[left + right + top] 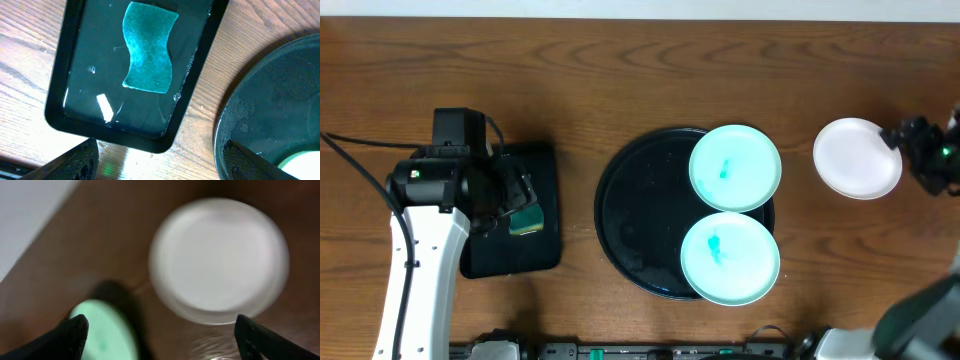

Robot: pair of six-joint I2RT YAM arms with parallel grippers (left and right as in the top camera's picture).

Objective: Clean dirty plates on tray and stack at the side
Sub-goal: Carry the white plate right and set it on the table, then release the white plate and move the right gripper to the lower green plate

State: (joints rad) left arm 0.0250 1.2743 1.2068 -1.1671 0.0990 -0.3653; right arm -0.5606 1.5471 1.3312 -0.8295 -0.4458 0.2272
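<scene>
2 glossy mint plates [735, 167], each teal-smeared, are sitting on the round black tray [630, 230], on its right half, rims seemingly touching. A 3rd, plain white plate [857, 158] is lying on the wood table [520, 60] beside it, the right gripper [160, 340] hanging wide open and empty nearby. The left gripper [160, 165] is gaping empty over a wavy green sponge [149, 47].

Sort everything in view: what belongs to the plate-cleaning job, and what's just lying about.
Job: rear smeared plate, front smeared plate, white plate set aside, round tray, sponge, its rectangular tray.
Lying about: nothing.
</scene>
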